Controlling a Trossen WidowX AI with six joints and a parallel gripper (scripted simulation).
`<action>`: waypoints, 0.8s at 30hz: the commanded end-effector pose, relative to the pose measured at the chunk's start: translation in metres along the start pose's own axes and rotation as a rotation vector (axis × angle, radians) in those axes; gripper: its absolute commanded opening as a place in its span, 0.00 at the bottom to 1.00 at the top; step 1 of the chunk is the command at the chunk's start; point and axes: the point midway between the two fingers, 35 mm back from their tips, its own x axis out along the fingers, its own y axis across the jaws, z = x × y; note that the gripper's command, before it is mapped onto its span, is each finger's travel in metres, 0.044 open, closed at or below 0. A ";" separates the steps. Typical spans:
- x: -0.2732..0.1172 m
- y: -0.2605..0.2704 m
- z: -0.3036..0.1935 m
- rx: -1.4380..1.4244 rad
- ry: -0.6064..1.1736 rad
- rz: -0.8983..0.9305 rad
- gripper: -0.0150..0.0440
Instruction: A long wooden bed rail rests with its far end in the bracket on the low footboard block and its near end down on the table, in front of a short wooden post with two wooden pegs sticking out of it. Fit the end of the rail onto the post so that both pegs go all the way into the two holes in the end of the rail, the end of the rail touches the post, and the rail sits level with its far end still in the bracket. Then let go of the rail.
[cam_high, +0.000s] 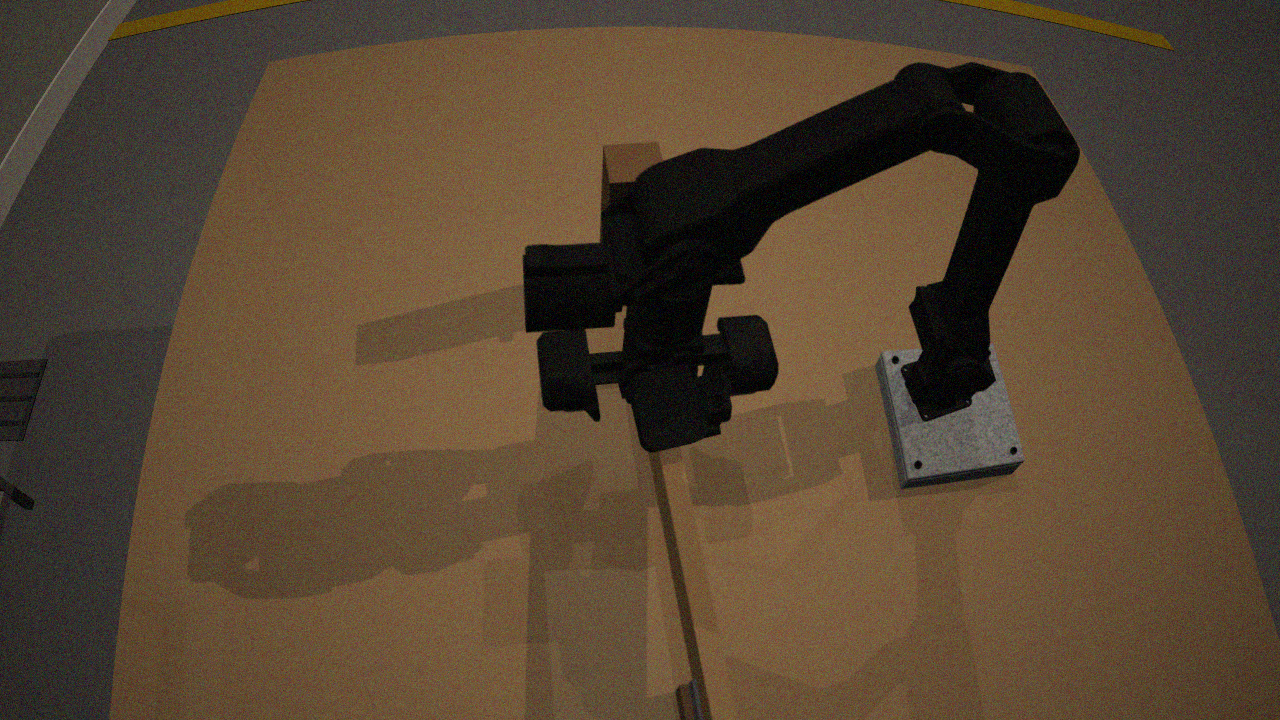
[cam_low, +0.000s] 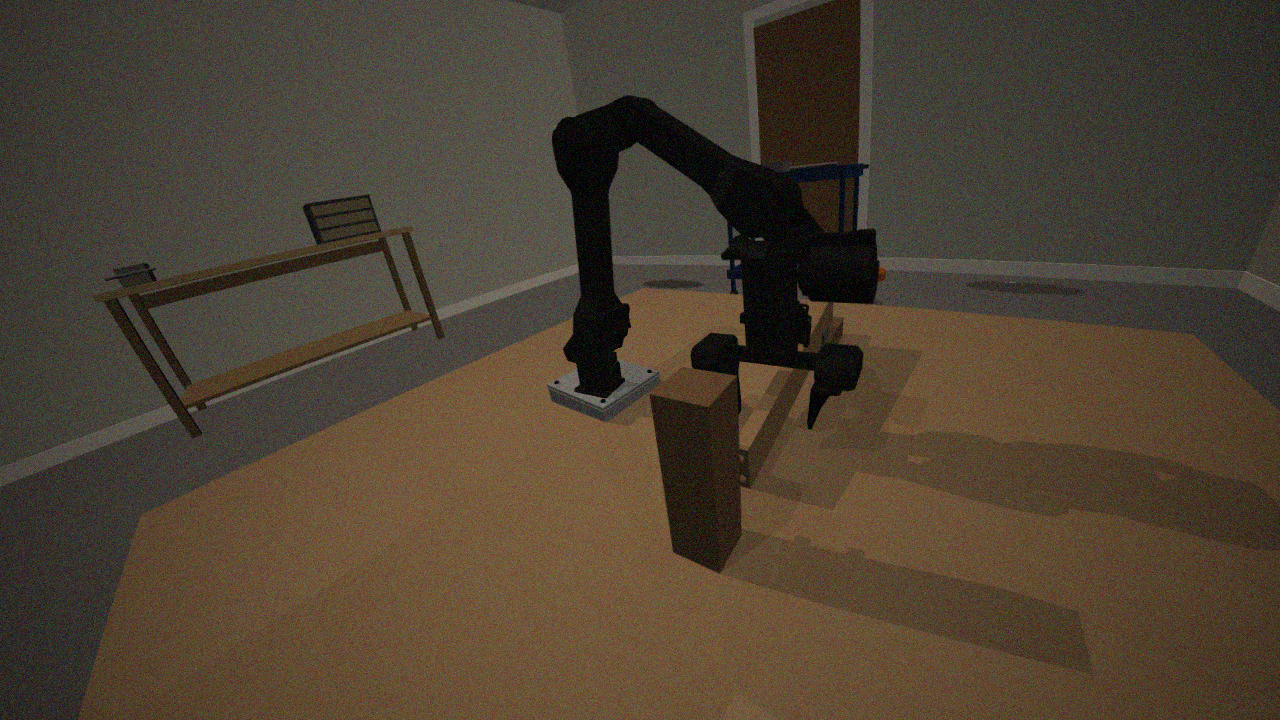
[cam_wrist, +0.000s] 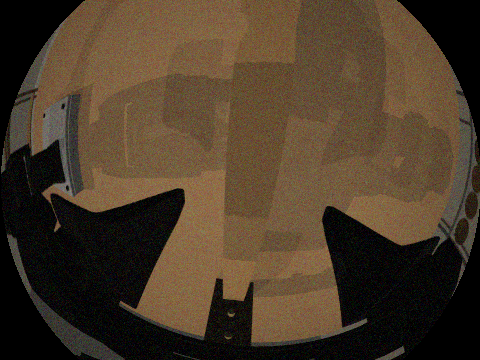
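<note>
The rail (cam_high: 674, 555) (cam_low: 760, 440) (cam_wrist: 237, 280) has its near end down on the table, holes facing the post. Its far end meets the bracket (cam_high: 687, 700) at the bottom edge of the top view. The upright wooden post (cam_high: 631, 161) (cam_low: 699, 474) (cam_wrist: 241, 325) stands just beyond the rail's near end. Its two pegs (cam_wrist: 231, 314) show in the wrist view; the rail is not on them. My gripper (cam_low: 773, 417) (cam_wrist: 256, 206) is open and empty, pointing down. Its fingers stand on either side of the rail in the wrist view; their exact height over it is unclear.
The arm's grey base plate (cam_high: 962, 443) (cam_low: 581, 401) (cam_wrist: 74, 150) stands on the table to one side of the rail. The arm hides part of the post in the top view. A wooden shelf table (cam_low: 268, 259) and a blue cart (cam_low: 841, 174) stand off the work table.
</note>
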 end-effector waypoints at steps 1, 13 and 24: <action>0.011 0.004 0.000 -0.002 0.003 0.020 1.00; 0.022 0.006 0.000 -0.002 0.003 0.020 0.91; 0.022 0.006 0.000 -0.002 0.003 0.020 0.42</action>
